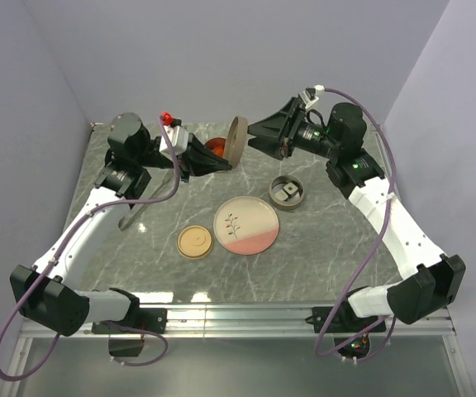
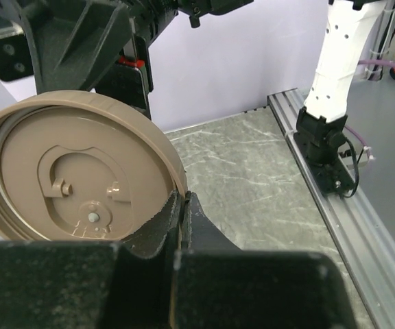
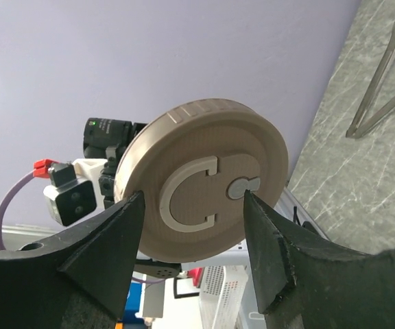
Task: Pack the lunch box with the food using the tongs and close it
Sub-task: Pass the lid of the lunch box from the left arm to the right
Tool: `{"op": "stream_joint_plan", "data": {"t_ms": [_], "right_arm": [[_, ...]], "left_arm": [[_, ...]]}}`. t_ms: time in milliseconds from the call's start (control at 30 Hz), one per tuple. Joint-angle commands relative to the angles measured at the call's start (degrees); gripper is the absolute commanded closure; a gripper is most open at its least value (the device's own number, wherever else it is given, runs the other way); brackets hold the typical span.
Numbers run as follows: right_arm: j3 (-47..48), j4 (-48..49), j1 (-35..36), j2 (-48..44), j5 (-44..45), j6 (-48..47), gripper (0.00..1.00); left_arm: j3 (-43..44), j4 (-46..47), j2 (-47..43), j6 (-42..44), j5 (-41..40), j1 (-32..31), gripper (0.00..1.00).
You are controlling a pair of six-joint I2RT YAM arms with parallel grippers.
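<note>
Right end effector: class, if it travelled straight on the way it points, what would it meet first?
Most likely the round tan lid, held on edge by the left end effector. It faces the open right end effector head-on, though the gap is hard to judge.

Pretty clearly a robotics lab rig, not an actual kitchen. The grey marble-look table (image 1: 321, 256) is boxed in by plain pale lavender wall panels (image 1: 221, 50). A silver aluminium rail (image 1: 246, 313) along the bottom edge carries the black-and-white left arm (image 1: 81, 231) and right arm (image 1: 387, 223), and a purple cable (image 1: 2, 335) loops at lower left.
</note>
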Motion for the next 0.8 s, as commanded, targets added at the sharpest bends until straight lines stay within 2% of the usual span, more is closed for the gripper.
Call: {"op": "stream_joint_plan", "data": {"t_ms": [0, 200, 367, 500, 633, 667, 700, 767], "right_arm": [[-0.4, 3.0, 1.1, -1.2, -1.7, 0.5, 0.34], [-3.1, 4.1, 1.9, -1.6, -2.1, 0.4, 0.34], [-1.7, 5.2, 2.2, -0.9, -2.7, 1.4, 0.34], [-2.6, 6.0, 3.3, -1.2, -3.0, 1.3, 0.34], [-4.0, 7.5, 4.5, -1.9, -3.7, -1.6, 0.34], [-4.0, 7.0, 4.6, -2.1, -3.2, -2.8, 0.34], [-3.7, 5.2, 4.7, -2.1, -2.7, -5.3, 0.34], [-2.9, 2.1, 4.7, -1.9, -1.4, -8.1, 0.37]], "left_arm": [[4.2, -6.6, -0.4, 9.7, 2.4, -0.3, 1.00], [3.2, -2.6, -0.6, 7.3, 4.0, -0.8, 1.00], [5.9, -15.8, -0.2, 17.6, 4.8, -1.3, 1.00], [8.1, -21.5, 0.9, 24.6, 4.3, -1.4, 1.00], [8.0, -16.7, 1.5, 19.5, 5.5, -1.4, 1.00], [7.1, -13.8, 1.1, 13.8, 5.7, -1.4, 1.00], [5.0, -6.0, 0.9, 10.6, 5.7, -1.4, 1.00], [3.1, -0.5, 0.0, 3.7, 5.6, -1.4, 1.00]]}}
